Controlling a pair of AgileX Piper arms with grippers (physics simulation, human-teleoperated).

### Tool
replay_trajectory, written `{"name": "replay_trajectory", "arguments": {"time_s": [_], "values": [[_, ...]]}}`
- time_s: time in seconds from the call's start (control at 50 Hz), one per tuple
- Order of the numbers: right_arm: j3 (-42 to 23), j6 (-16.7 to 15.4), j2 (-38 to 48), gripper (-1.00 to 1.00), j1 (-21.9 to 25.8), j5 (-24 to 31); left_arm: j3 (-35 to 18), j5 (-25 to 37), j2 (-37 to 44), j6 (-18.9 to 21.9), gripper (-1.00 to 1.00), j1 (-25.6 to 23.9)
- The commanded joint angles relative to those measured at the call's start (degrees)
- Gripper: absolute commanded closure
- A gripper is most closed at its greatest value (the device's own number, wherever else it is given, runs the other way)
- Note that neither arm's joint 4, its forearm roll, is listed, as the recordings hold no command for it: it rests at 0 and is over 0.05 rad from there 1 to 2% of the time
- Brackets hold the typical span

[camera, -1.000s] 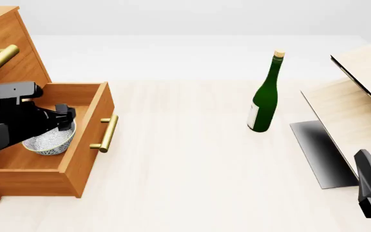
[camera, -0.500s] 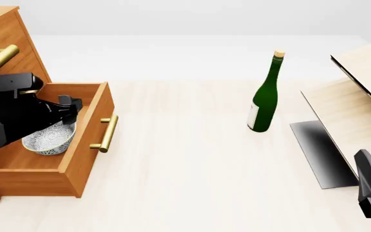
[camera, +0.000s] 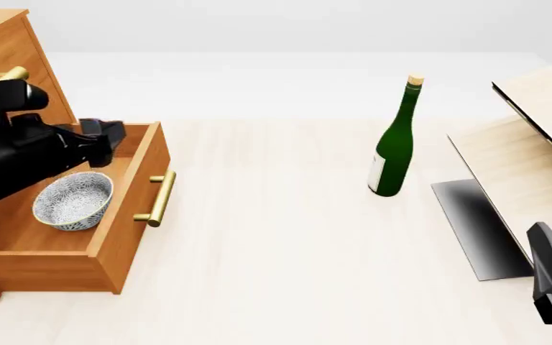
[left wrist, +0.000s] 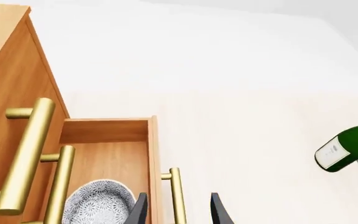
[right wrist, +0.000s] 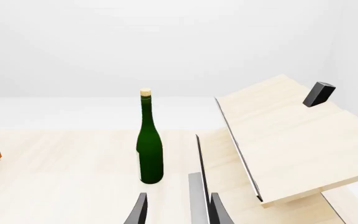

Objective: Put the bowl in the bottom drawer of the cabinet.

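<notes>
bowl (camera: 72, 200): sitting upright on the floor of the bottom drawer (camera: 113, 237), toward the middle, nothing touching it. Job's basically done on that front imo.

bottom drawer: pulled right out from the cabinet (camera: 8, 57), which is why the bowl could go in from above. Brass handle (camera: 158, 199) faces the open table, so it looks easy to push shut if that's wanted.

left gripper (left wrist: 175, 210): fingers apart with nothing between them. From the wrist cam the tips sit either side of the drawer's front edge and handle, above them, with the bowl off to one side. Reads to me as let-go-and-lifted-clear.

right gripper (right wrist: 175, 210): parked low at the table's near right corner, fingers apart and empty, just pointing at the green bottle (camera: 394, 141). Doesn't seem needed here.

bottle + slanted boards (camera: 535, 165): well apart from the cabinet, not in anyone's way.
</notes>
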Motion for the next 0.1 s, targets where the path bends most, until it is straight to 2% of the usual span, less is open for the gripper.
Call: {"name": "replay_trajectory", "arguments": {"time_s": [0.02,0.04,0.08,0.1], "values": [[0.0,0.0,0.0,-1.0,0.0,0.0,-4.5,6.3,-4.6,0.8,-1.0,-1.7],[0.0,0.0,0.0,-1.0,0.0,0.0,-2.7,4.4,-4.8,0.8,-1.0,-1.9],[0.0,0.0,0.0,-1.0,0.0,0.0,-5.4,7.7,-5.7,0.9,-1.0,-2.0],[0.0,0.0,0.0,-1.0,0.0,0.0,-4.7,7.2,-6.1,1.1,-1.0,-2.2]]}}
